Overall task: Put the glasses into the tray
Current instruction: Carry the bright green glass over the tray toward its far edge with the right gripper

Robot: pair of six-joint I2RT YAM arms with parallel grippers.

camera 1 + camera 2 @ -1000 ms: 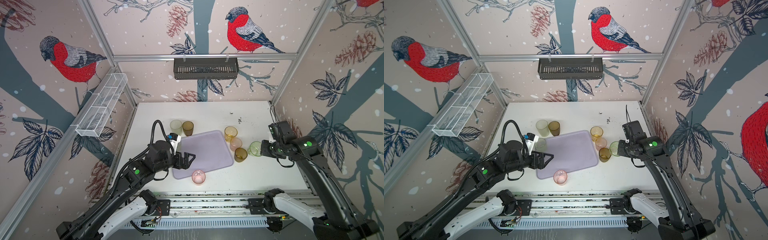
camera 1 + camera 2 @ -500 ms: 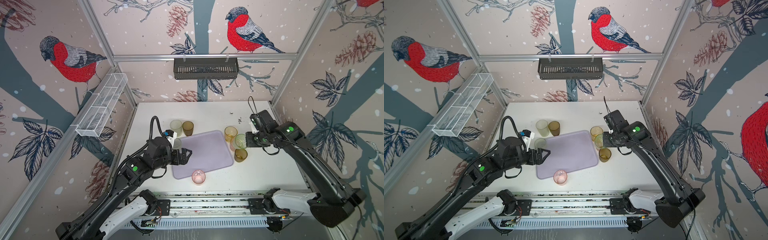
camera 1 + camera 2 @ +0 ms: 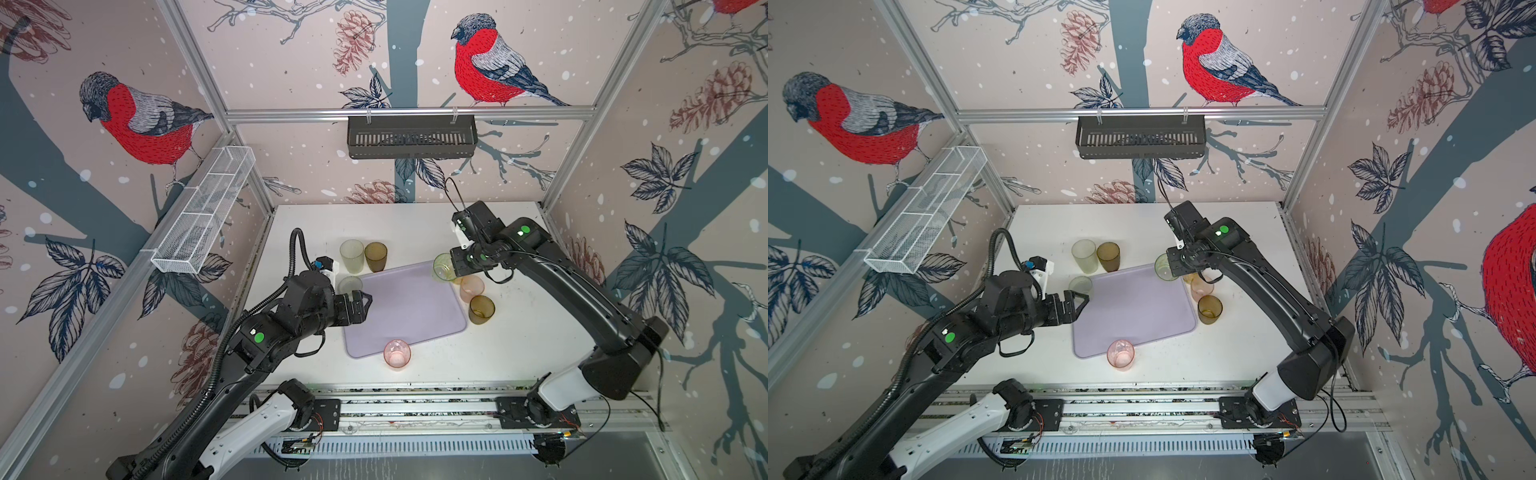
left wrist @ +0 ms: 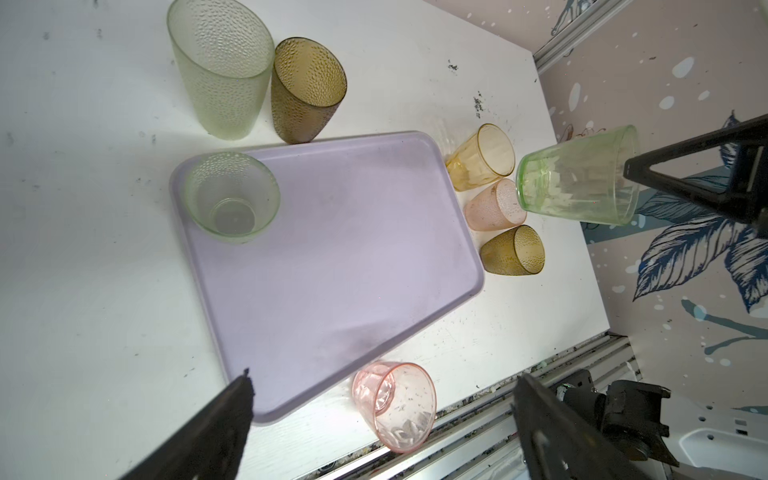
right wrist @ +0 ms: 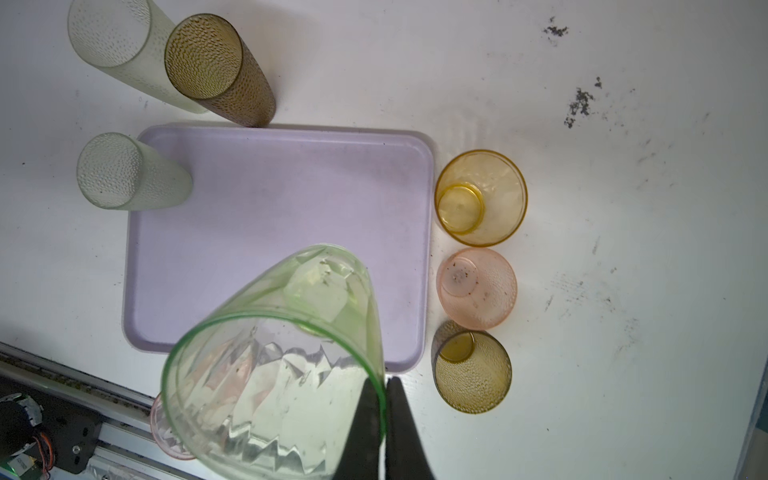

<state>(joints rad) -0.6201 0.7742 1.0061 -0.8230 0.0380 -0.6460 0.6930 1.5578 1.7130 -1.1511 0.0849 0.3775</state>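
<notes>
The lavender tray (image 3: 405, 316) lies mid-table. My right gripper (image 5: 384, 380) is shut on the rim of a bright green glass (image 5: 274, 357), which hangs tilted over the tray's far right corner (image 3: 444, 268). A pale green glass (image 4: 230, 199) stands in the tray's far left corner. My left gripper (image 3: 365, 305) hovers open and empty at the tray's left edge. On the table right of the tray stand amber (image 5: 480, 197), peach (image 5: 476, 286) and brown (image 5: 471, 372) glasses. A pink glass (image 3: 397, 353) touches the tray's front edge. Behind the tray stand a tall pale green glass (image 3: 352, 255) and a brown one (image 3: 376, 256).
A black slotted basket (image 3: 411, 136) hangs on the back wall and a white wire basket (image 3: 203, 216) on the left wall. The metal rail (image 3: 415, 409) runs along the table's front edge. Patterned walls close in the left, right and back.
My right gripper has carried the green glass up and leftward, from the table beyond the three right-hand glasses to the tray's far right corner. The left gripper has barely shifted.
</notes>
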